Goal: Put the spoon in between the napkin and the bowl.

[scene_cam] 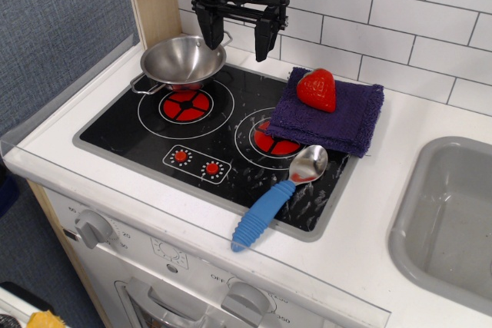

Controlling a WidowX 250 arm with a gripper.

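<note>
Gripper [237, 34] hangs wide, holding nothing, above the stove's back edge beside the bowl [183, 62]. Spoon [278, 196] lies at the front edge, below the napkin [330, 119].

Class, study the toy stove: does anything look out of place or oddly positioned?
Yes. A strawberry sits on the purple napkin, which lies partly over the right burner. The spoon lies askew at the cooktop's front edge, its blue handle overhanging onto the white counter. The bowl sits upright at the back left, beside the open gripper.
</note>
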